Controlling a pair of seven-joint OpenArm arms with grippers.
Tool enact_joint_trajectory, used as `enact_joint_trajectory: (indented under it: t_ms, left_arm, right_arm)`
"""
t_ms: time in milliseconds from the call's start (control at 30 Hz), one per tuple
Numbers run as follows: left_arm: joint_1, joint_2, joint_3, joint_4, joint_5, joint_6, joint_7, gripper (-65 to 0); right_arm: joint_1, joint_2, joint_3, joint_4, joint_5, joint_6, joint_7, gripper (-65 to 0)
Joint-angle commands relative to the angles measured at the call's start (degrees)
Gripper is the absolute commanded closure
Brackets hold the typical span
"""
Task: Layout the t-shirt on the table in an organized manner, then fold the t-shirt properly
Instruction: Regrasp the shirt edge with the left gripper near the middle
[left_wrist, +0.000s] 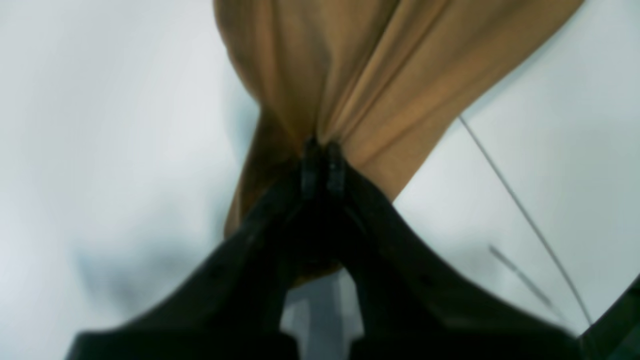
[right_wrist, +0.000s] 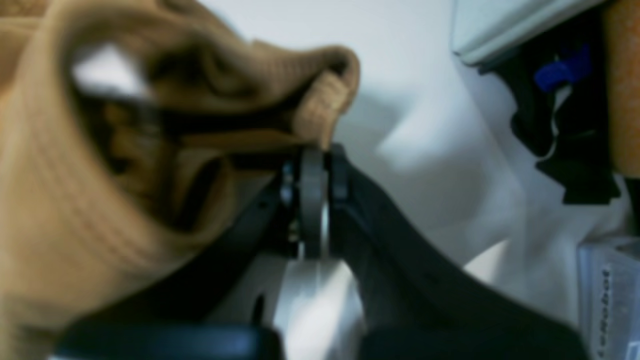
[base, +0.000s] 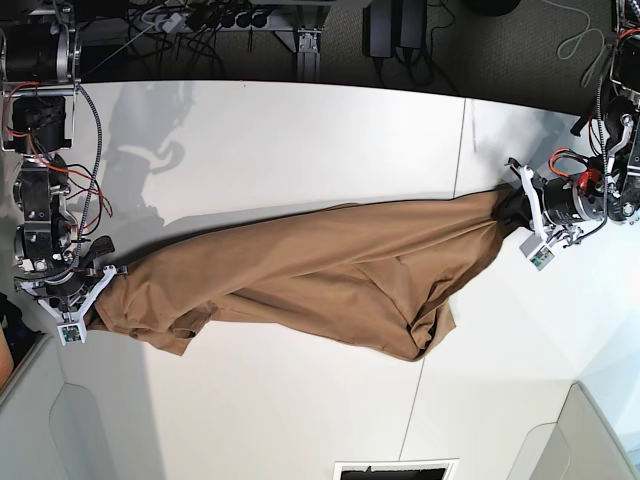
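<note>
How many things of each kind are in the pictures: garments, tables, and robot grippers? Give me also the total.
Plain tan cloth t-shirt: 1
Flat matte white table: 1
Black robot grippers, left gripper and right gripper, each shut on the t-shirt: 2
Total: 4

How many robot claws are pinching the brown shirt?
2. The left gripper pinches bunched cloth at one end of the t-shirt; the right gripper pinches the other end. The shirt stretches between them across the table.
</note>
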Motion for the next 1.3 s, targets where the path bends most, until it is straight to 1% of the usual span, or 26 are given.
enact_joint_trajectory:
  t_ms: [0, 33, 67, 100, 133, 167, 200, 267, 367, 467, 533, 567, 600, 667, 700, 733, 800, 833, 900, 1000, 1033, 1100, 1133, 1167, 1267]
  left_arm:
    - [-1.01, -1.68, -0.59, 0.81, -2.1, -0.06, -0.42, -6.5]
    - [-1.18, -1.81, -0.59, 0.87, -3.82, -0.06, -0.39, -15.5]
    - [-1.36, -1.81, -0.59, 1.07, -5.51, -0.06, -0.39, -24.9]
    - [-1.49, -1.79, -0.59, 1.42, -6.95, -0.06, -0.42, -33.0]
    - [-1.53, -1.81, -0.59, 2.01, -8.2, -0.06, -0.42, -37.7]
    - [-1.62, -1.81, -0.59, 2.78, -8.61, -0.06, -0.31, -38.4]
    - [-1.64, -1.81, -0.61, 3.76, -8.68, -0.06, 0.07, -38.4]
    - [-1.62, -1.81, -0.61, 6.43, -8.7, -0.06, 0.07, -38.4]
    - [-1.62, -1.75, -0.61, 11.96, -9.68, -0.06, 0.02, -38.4]
    - [-1.62, -0.15, -0.59, 18.25, -10.58, -0.06, 0.0, -38.2]
    - [-1.64, 2.45, -0.59, 21.22, -10.54, -0.06, 0.0, -38.1]
    - [-1.66, 4.17, -0.59, 21.86, -10.36, -0.06, -0.07, -36.9]
    - [-1.81, 6.03, -0.59, 21.9, -9.92, -0.06, -0.2, -33.6]
    - [-1.79, 9.68, -0.59, 21.59, -7.13, -0.06, -0.2, -21.9]
    - [-1.79, 11.45, -0.52, 21.24, -6.03, -0.06, -0.22, -17.6]
    - [-1.81, 13.0, -0.31, 20.87, -5.66, -0.06, -0.26, -16.2]
    - [-2.16, 15.72, 1.03, 20.35, -5.22, -0.06, -0.44, -16.3]
    - [-2.47, 16.96, 2.21, 20.13, -4.28, -0.06, -0.46, -16.3]
    - [-3.41, 19.23, 5.57, 19.28, -0.83, -0.06, -1.01, -16.3]
    - [-4.94, 22.16, 12.2, 16.04, 9.4, -0.06, -6.64, -17.1]
    - [-5.51, 23.06, 14.45, 14.56, 13.0, -0.06, -8.52, -19.2]
    - [-6.93, 24.81, 18.82, 11.21, 19.23, -0.06, -11.1, -25.3]
    - [-7.72, 25.7, 20.79, 9.44, 22.08, 0.61, -12.17, -28.2]
    - [-8.57, 26.53, 22.56, 7.65, 24.74, 2.54, -13.25, -30.3]
    - [-11.28, 28.57, 26.43, 3.13, 29.59, 7.82, -14.95, -31.8]
  right_arm:
    - [1.51, 0.76, 0.39, 0.72, 0.9, -0.76, 1.14, 0.0]
    - [1.46, 0.72, 0.39, 0.72, 2.36, -0.39, 1.11, 0.0]
    - [1.49, 0.63, 0.39, 0.72, 3.72, -0.17, 1.07, -5.1]
    - [1.51, 0.52, 0.39, 0.74, 5.2, -0.2, 0.72, -15.4]
    - [1.53, 0.48, 0.39, 0.92, 6.54, -0.26, 0.2, -25.0]
    - [1.53, 0.48, 0.39, 1.33, 7.58, -0.2, -0.7, -32.5]
    - [1.51, 0.48, 0.39, 2.03, 7.85, -0.17, -1.81, -36.5]
    - [1.05, 0.52, 0.42, 4.61, 7.91, -0.15, -4.42, -37.1]
    - [-1.33, 0.55, 0.42, 11.76, 7.91, -0.17, -6.71, -37.1]
    - [-5.09, 0.48, 0.39, 20.74, 8.57, -0.15, -8.2, -37.1]
    - [-7.39, 0.46, 0.39, 25.05, 8.85, -0.2, -10.23, -37.1]
    - [-8.37, 0.46, 0.39, 25.92, 9.35, -0.09, -10.99, -37.1]
    - [-9.42, 0.46, 0.39, 26.08, 10.08, 0.39, -11.04, -37.1]
    - [-11.72, 0.04, 0.39, 25.66, 10.23, 0.72, -10.88, -37.1]
    - [-12.87, -0.2, 0.39, 25.4, 9.94, 0.7, -10.86, -37.1]
    - [-14.1, -0.35, 0.39, 25.22, 9.81, 0.7, -10.58, -37.1]
    - [-16.48, -0.39, 0.42, 25.11, 9.81, 0.61, -10.01, -37.1]
    - [-17.38, -0.42, 0.42, 25.11, 9.53, -0.02, -9.94, -37.1]
    - [-18.82, -0.46, 0.42, 25.14, 8.09, -1.55, -9.9, -37.1]
    - [-20.28, -0.46, 0.68, 25.16, 5.75, -3.13, -9.9, -37.1]
    - [-20.44, -0.46, 0.74, 25.16, 5.46, -3.52, -9.92, -37.1]
    - [-20.55, -0.46, 0.87, 25.16, 5.53, -3.85, -10.05, -37.1]
    - [-20.55, -0.5, 0.87, 25.18, 5.53, -3.85, -10.08, -37.1]
    - [-20.55, -0.52, 0.87, 25.2, 5.53, -3.85, -10.08, -37.1]
    - [-20.55, -1.2, 0.92, 25.2, 5.4, -3.85, -10.43, -37.1]
